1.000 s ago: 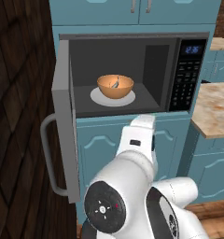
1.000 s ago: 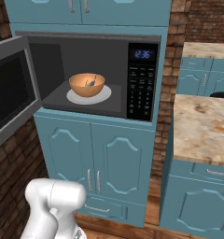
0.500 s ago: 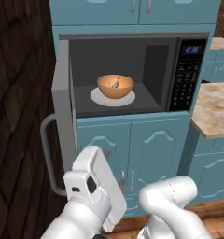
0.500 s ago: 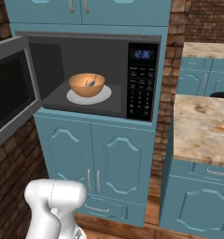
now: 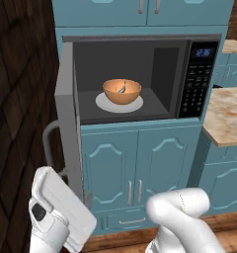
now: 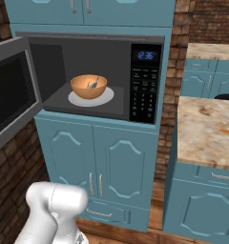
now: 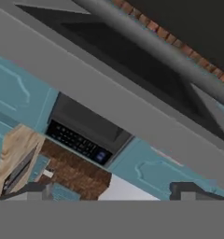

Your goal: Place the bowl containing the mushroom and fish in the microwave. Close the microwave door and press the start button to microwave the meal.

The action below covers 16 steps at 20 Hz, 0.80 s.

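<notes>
Low beside the open microwave door, arm folded down – gripper spread wide, empty, bowl inside microwave.

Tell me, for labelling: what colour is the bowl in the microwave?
Orange-tan bowl; right base view.

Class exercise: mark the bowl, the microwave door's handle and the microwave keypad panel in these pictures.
bowl [image 5: 121,93]: left base view, its orange outer wall.
microwave door handle [image 5: 47,143]: left base view, on the curved grey bar.
keypad panel [image 6: 144,90]: right base view, on the black button area.
</notes>
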### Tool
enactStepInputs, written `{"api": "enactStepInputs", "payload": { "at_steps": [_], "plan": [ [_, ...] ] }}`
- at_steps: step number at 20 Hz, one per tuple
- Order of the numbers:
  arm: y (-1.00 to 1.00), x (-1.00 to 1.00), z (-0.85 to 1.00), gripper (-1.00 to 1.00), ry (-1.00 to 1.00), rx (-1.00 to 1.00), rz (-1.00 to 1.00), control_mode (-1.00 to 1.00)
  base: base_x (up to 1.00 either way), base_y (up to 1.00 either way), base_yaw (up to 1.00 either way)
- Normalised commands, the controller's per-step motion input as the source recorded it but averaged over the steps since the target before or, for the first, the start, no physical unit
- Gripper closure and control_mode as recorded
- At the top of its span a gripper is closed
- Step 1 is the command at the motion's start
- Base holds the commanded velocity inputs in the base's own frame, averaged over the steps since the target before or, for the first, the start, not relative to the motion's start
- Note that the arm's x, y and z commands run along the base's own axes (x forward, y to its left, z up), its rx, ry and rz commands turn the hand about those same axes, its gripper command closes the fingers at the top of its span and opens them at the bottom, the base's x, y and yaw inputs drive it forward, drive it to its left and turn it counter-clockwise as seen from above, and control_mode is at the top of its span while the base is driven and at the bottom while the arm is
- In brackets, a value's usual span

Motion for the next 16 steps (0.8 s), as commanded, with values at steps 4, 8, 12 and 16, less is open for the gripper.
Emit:
{"api": "enactStepInputs", "payload": {
  "at_steps": [4, 8, 12, 16],
  "plan": [
    [0.80, 0.17, -0.04, -1.00, 0.00, 0.00, 0.00, -1.00, 0.00, 0.00, 0.00],
    [0.72, 0.32, -0.22, -1.00, 0.00, 0.00, 0.00, -1.00, 0.00, 0.00, 0.00],
    [0.53, 0.54, -0.23, -1.00, 0.00, 0.00, 0.00, -1.00, 0.00, 0.00, 0.00],
    [0.48, 0.74, -0.22, -1.00, 0.02, 0.00, 0.00, -1.00, 0.00, 0.00, 0.00]
  ]
}}
